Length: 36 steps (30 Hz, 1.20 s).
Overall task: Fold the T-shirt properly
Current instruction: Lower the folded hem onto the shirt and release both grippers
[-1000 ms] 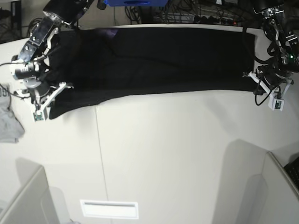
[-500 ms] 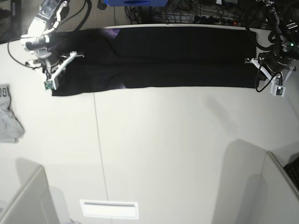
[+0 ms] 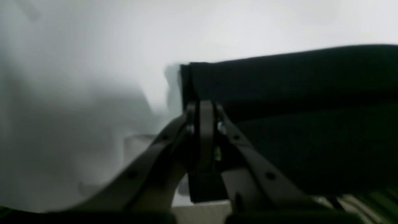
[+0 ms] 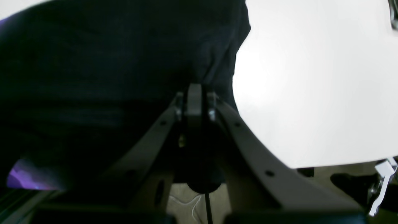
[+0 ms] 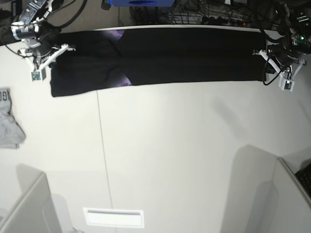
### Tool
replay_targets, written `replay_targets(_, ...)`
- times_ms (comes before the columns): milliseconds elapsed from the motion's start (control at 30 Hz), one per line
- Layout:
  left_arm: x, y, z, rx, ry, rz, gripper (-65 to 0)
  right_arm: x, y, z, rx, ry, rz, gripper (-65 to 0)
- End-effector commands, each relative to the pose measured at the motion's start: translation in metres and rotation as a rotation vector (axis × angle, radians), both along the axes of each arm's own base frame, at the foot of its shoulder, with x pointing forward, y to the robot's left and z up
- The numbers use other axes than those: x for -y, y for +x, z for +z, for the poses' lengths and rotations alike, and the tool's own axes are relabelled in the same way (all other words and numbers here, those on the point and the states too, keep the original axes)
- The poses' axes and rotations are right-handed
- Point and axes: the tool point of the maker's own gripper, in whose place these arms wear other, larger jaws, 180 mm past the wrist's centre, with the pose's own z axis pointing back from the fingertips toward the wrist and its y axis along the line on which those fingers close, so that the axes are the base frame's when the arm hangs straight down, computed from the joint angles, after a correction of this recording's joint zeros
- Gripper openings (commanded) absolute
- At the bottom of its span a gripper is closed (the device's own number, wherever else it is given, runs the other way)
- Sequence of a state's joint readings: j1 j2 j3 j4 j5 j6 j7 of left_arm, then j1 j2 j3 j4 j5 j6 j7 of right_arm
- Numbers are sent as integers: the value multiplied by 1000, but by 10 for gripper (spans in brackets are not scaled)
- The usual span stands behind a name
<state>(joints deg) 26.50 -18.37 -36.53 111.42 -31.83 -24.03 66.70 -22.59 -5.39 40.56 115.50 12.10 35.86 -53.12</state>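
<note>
We see the T-shirt (image 5: 160, 57) stretched into a long, narrow black band along the far edge of the white bench (image 5: 184, 155), already folded lengthwise, with a little of its purple print showing near the fold on the side of our right arm. Each end of the band is held. In the base view the right gripper (image 5: 48, 53) sits at the end on that view's left, and the left gripper (image 5: 266, 54) at the end on that view's right.

The right wrist view shows the right jaws together, clamped on the dark cloth at the shirt's edge. In the left wrist view the left jaws are likewise closed on the squared corner of the folded cloth.

We judge that the cloth is held at both ends to keep it taut, so the layers lie flat and the fold line stays straight. The near edge runs slightly aslant, lower toward the right arm, so that end may want evening out.

A small light-grey garment (image 5: 9, 124) lies apart at the bench's edge, well clear of the work.
</note>
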Motion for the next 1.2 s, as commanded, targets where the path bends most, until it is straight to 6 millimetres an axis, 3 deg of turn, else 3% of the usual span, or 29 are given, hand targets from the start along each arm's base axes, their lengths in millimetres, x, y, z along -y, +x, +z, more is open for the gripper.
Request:
replay_targets(0,-4,-1,5,5,22,-10,-650,2,7,9,40,-10,0,-650)
replay_targets(133,-4,-11,0,-21,19,-6,-650,2,0,6,23,-9,0,-650)
replay_targets(500,-6,-11,-1,-26,26,-5,-650,1,-24,-8,-60,0,-4,-650)
replay_targets(867,-8,-17,-2,-43,31,-5,-650,3,-27,-8,-66,-2,-10,-650)
replay_targets(900,-9,-19,-3,-45,32,-3,-650,3,-27,-8,-66,-2,-12,-624)
replay_targets(933,-14,-22,-1,-45,41,10,-650,3,-27,-8,-66,-3,-13,-545)
replay_targets(1000,-24,-23,4,-31,56,45,-515,3,-27,-8,-63,-2,-15,-432)
replay_targets(1033,-30,-23,8,-21,66,62,-438,2,-27,-8,-60,5,-21,-416)
replay_targets(1100,-42,-24,16,1,82,99,-304,10,-33,-7,-54,4,-74,-429)
replay_targets(1167,-50,-24,21,17,96,123,-214,14,-31,-4,-22,1,-95,-435)
